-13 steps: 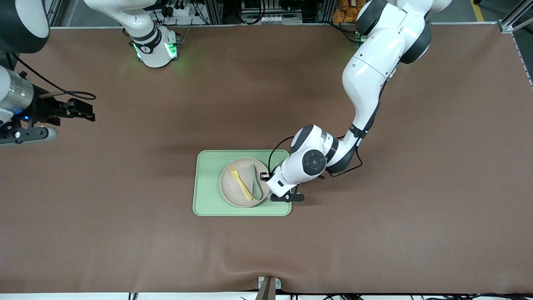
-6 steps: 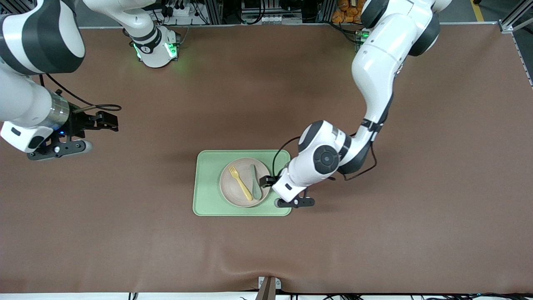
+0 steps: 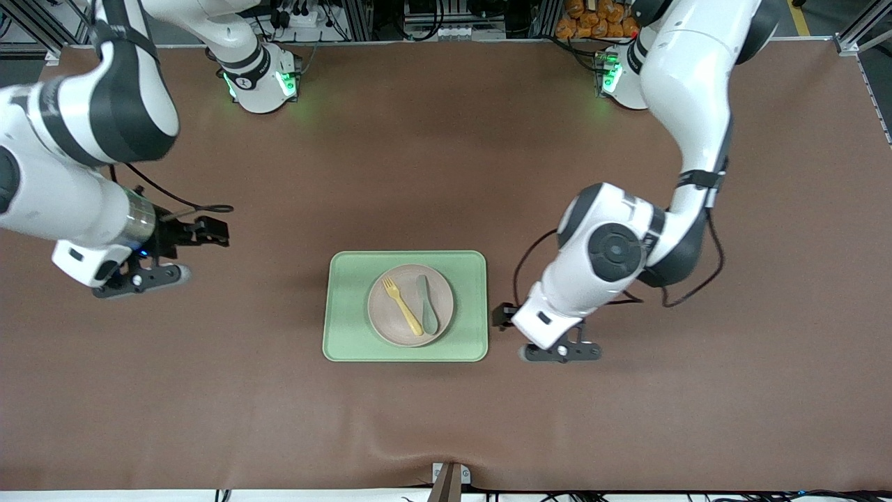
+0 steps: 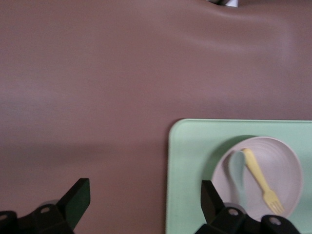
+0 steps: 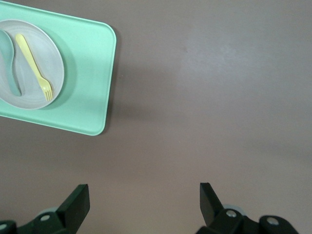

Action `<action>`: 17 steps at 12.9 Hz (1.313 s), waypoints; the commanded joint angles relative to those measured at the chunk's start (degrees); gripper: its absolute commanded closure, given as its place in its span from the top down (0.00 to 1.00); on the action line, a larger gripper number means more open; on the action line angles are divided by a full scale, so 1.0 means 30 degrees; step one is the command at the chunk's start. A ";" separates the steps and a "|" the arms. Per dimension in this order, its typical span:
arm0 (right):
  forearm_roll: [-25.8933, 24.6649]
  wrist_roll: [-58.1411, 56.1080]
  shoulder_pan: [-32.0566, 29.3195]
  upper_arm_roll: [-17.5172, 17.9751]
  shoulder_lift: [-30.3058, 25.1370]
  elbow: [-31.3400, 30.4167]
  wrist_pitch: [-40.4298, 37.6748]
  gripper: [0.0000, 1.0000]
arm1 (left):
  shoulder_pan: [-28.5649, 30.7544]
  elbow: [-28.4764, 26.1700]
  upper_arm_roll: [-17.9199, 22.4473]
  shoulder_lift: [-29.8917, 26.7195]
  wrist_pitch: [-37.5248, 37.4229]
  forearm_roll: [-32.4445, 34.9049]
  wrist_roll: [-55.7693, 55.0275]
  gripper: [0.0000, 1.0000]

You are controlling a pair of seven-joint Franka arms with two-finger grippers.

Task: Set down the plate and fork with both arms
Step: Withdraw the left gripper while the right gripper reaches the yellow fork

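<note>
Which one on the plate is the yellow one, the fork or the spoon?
The fork is the yellow one; it has short tines. The spoon lying beside it on the plate is grey-green with a rounded bowl, and lies toward the left arm's end of the table.

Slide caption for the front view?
Fork and spoon on plate on tray; both grippers open, empty.

tray (image 3: 348,335): light green, mid-table | spoon (image 3: 426,311): grey-green | table (image 3: 279,418): brown mat
</note>
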 commanded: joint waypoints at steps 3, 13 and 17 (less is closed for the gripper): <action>0.0330 0.0007 0.2316 -0.0135 0.2377 0.0388 0.3140 1.00 | 0.2215 -0.0736 -0.0108 -0.1125 -0.0944 0.0567 0.3294 1.00; 0.0271 0.2258 0.6271 -0.0135 0.8064 0.1121 1.1054 1.00 | 0.7222 -0.2372 -0.2733 -0.5337 -0.7091 0.2057 0.6614 1.00; 0.0213 0.3200 0.7239 -0.0135 0.9179 0.1648 1.1790 1.00 | 0.7819 -0.4540 -0.3770 -0.8647 -0.8503 0.2267 0.5214 1.00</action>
